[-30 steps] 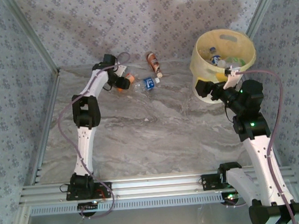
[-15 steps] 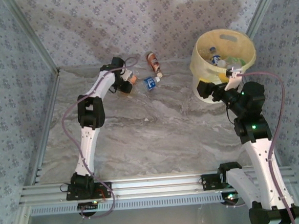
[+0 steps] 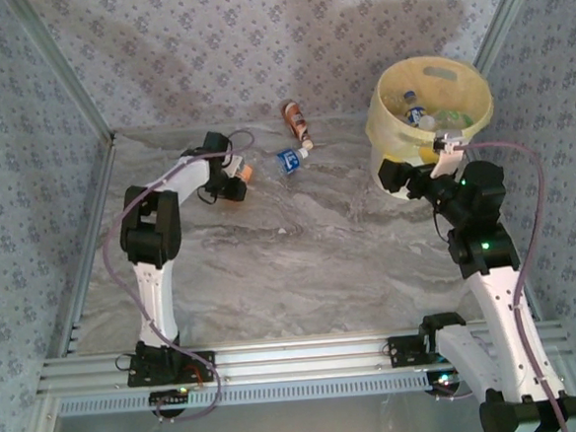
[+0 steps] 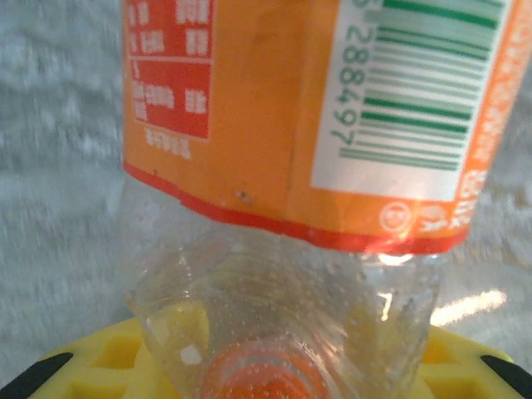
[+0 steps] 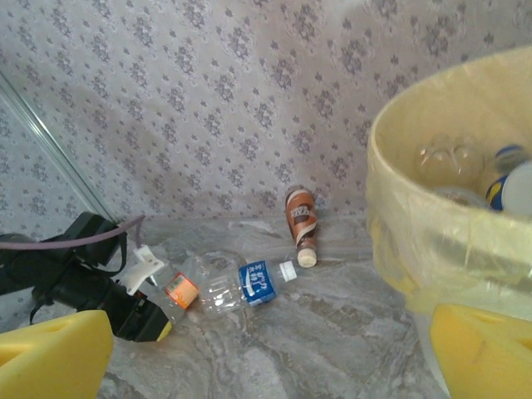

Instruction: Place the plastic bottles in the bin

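A small clear plastic bottle with an orange label and a green barcode (image 4: 283, 125) is clamped in the left gripper (image 3: 234, 180), low over the grey marbled tabletop (image 3: 301, 255) near its far left corner. Its orange cap points away from the wrist camera, and its base is cut off by the frame. A clear bottle with a blue label (image 3: 289, 160) and another with a brown label (image 3: 296, 119) lie nearby. The large pale yellow round plastic bin (image 5: 440, 224) at the far right holds several bottles (image 3: 414, 110); its wall hides part of them, so their number is unclear. The right gripper (image 5: 266, 357) stands just beside the bin, spread wide and empty.
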Controlling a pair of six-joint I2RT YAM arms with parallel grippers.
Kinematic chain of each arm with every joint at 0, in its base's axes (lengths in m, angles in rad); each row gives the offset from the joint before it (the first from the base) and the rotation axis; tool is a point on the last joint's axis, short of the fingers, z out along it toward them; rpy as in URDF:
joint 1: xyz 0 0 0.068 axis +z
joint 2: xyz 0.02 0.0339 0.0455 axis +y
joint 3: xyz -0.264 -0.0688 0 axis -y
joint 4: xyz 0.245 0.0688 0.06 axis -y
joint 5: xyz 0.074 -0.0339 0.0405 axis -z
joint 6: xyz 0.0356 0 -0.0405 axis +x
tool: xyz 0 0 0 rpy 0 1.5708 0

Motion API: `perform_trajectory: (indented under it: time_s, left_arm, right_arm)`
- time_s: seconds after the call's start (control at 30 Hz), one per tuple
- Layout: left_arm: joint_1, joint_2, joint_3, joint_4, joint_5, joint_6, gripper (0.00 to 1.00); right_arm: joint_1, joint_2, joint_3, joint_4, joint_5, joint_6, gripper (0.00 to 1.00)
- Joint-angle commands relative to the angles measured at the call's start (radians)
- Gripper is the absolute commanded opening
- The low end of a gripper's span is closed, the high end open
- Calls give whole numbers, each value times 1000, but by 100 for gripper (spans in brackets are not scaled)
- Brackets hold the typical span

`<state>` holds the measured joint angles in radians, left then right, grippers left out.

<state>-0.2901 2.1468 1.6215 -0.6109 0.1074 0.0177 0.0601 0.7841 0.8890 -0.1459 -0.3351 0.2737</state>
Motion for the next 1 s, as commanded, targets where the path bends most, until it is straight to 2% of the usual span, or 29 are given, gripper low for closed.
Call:
perform_trajectory:
  time_s: [0.0,0.13,0.3,0.57,0.77,0.97]
  left_arm:
    - [-3,-137,-124,126,55,-83,30]
    - [-13,-248,-264,195,102,-133,30]
    - [-56,-384,-415,260,146,-191,30]
    - [-140,-597,-569,400,268,-292,30]
    - [-192,-666,-569,483,416,-323,31]
    - [-222,-681,-543,565,531,-343,31]
  right_arm:
    - [14,3,-63,81,12,114,100]
    - [48,5,-145,181,18,200,100]
    - [138,33,-221,264,71,261,100]
    - [271,142,-233,341,134,298,100]
    - [336,254,-171,376,75,302,100]
    - [367,364,-67,397,-88,330,100]
